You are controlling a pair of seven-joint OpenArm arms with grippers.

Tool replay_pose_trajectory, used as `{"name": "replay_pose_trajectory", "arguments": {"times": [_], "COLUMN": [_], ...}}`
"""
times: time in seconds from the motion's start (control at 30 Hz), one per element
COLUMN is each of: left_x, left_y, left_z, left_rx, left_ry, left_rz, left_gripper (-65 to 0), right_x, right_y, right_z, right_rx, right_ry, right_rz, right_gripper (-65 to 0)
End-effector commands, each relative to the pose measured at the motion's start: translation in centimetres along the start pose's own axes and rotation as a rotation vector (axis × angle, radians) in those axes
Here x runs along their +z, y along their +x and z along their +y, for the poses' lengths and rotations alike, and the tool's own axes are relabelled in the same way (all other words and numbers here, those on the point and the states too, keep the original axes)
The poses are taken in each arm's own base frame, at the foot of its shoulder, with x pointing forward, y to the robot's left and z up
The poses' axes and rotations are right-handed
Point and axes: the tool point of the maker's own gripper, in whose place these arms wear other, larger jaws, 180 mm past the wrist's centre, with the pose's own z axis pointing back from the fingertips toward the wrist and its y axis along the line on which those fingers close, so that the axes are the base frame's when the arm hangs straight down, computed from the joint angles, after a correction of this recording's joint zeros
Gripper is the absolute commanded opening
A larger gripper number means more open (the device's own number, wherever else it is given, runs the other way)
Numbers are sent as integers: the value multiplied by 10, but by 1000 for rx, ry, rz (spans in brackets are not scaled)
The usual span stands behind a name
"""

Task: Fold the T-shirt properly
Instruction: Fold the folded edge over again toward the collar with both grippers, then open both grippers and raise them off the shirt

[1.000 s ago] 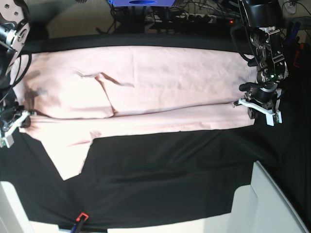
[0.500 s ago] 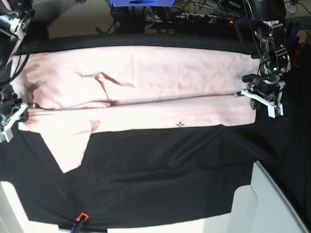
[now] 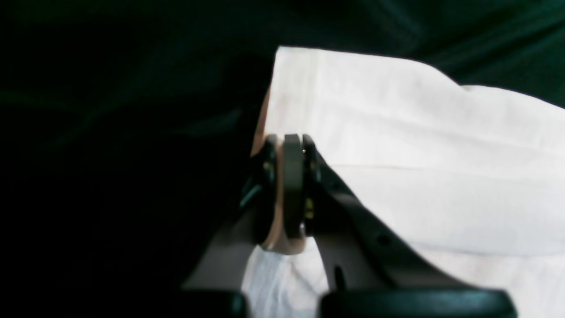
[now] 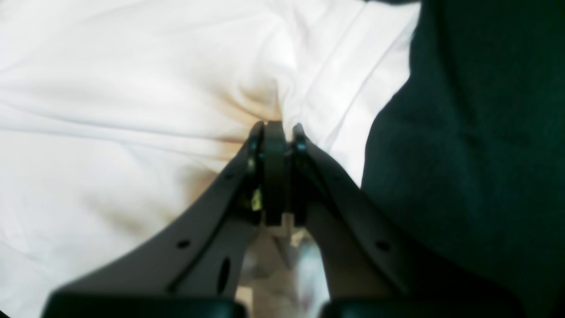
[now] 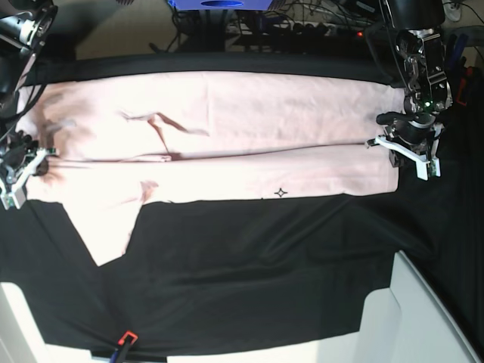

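Note:
The pale pink T-shirt (image 5: 227,144) lies stretched across the black table cloth (image 5: 265,280), with a long fold line running left to right. A sleeve (image 5: 102,227) hangs toward the near left. A small black star print (image 5: 280,193) shows at the near edge. My left gripper (image 5: 393,147) is at the shirt's right end. In the left wrist view it (image 3: 289,141) is shut on a fold of the shirt (image 3: 419,154). My right gripper (image 5: 34,162) is at the shirt's left end. In the right wrist view it (image 4: 274,128) is shut on bunched fabric of the shirt (image 4: 132,110).
White panels stand at the near right (image 5: 423,318) and near left (image 5: 15,325) corners. A small red-orange clip (image 5: 127,338) sits on the cloth's near edge. Cables and a blue object (image 5: 219,4) lie beyond the far edge.
Both grippers have moved toward the far side with the fabric they hold. The fold line has shifted the same way, and a small black star print has come into view.

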Motion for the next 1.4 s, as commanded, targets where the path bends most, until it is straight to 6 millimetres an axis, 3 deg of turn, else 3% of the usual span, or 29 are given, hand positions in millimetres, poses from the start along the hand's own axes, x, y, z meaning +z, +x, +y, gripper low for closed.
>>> {"name": "replay_pose_trajectory", "arguments": {"times": [0.0, 0.4, 0.53, 0.6, 0.7, 0.8, 0.9, 1.03, 1.23, 1.37], "left_x": [1, 0, -1, -3, -1, 2, 6, 18, 39, 42], "left_y": [18, 17, 9, 1, 3, 16, 31, 50, 91, 95], "left_z": [8, 8, 10, 13, 13, 18, 24, 54, 63, 64], "left_rx": [-8, -8, -5, 2, 1, -21, -14, 33, 23, 22], "left_ry": [20, 21, 26, 32, 33, 37, 54, 126, 156, 160], "left_rz": [-52, -49, -20, 24, 29, -1, -39, -59, -137, -137], "left_gripper": [-650, -650, -650, -610, -485, -359, -306, -292, -292, -292], "right_x": [9, 10, 10, 11, 17, 23, 27, 45, 89, 79], "right_y": [19, 15, 4, 2, -6, -15, -18, -2, 39, 80], "right_z": [-17, -21, -21, -21, -33, -41, -49, -63, -76, -50], "right_rx": [-1, -25, -28, -30, -84, -128, -159, -120, -8, 112], "right_ry": [-40, -46, -46, -48, -70, -86, -101, -159, -283, -244], "right_rz": [-52, -51, 11, 23, 36, 61, 55, 11, -18, -39], "right_gripper": [-650, -646, -644, -604, -503, -360, -258, -250, -244, -244]}}
